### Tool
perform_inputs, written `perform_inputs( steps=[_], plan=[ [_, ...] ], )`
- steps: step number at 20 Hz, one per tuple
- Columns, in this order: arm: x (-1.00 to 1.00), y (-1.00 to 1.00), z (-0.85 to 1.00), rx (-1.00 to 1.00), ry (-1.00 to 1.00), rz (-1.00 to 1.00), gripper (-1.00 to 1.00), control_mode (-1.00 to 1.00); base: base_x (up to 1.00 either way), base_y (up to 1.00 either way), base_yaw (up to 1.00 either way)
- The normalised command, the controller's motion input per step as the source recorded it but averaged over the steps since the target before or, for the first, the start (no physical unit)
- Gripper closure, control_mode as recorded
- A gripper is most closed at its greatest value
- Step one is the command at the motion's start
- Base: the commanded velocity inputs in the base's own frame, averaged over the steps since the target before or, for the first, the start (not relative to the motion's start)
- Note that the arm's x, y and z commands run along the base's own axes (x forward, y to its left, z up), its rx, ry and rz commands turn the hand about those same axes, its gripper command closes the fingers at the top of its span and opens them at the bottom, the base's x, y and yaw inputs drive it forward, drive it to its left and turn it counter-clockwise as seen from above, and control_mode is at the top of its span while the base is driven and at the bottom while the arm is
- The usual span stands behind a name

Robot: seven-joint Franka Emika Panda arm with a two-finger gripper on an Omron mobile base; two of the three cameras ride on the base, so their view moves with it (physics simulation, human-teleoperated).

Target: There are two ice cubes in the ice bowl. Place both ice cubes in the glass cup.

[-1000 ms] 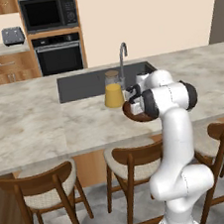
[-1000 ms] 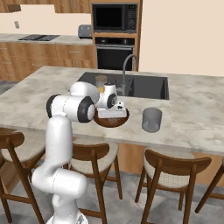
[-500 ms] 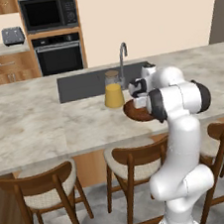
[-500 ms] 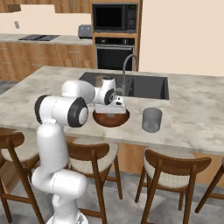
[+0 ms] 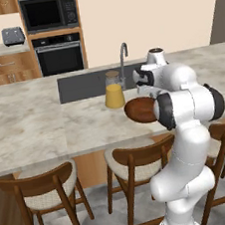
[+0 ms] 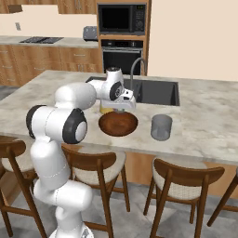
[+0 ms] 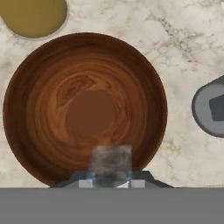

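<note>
Between the gripper (image 7: 111, 177) fingertips we see an ice cube (image 7: 111, 162), pinched and lifted over the near side of the ice bowl (image 7: 48, 83), whose wooden floor is bare. A second ice cube (image 7: 217, 108) lies in the glass cup (image 6: 161, 127), just beside the bowl near the counter's (image 6: 209, 125) front edge. Our arm reaches forward, hand pointing straight down. The juice jar (image 5: 113, 89) stands behind the bowl.

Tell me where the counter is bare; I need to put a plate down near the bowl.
Bare marble lies left of the juice jar toward the counter's end, and right of the glass cup. It is crowded around the bowl, under the gripper.
</note>
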Motion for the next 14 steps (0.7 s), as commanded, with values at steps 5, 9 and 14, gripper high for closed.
perform_inputs(
  steps=[5,9,14],
  plan=[
    [0.02,-0.67,0.24,0.0,0.13,-0.15,1.0,-1.0,0.0,0.0,0.0],
    [0.3,-0.79,0.02,0.0,0.13,-0.14,1.0,-1.0,0.0,0.0,0.0],
    [0.49,-0.73,0.04,0.03,0.08,-0.09,1.0,-1.0,0.0,0.0,0.0]
  ],
)
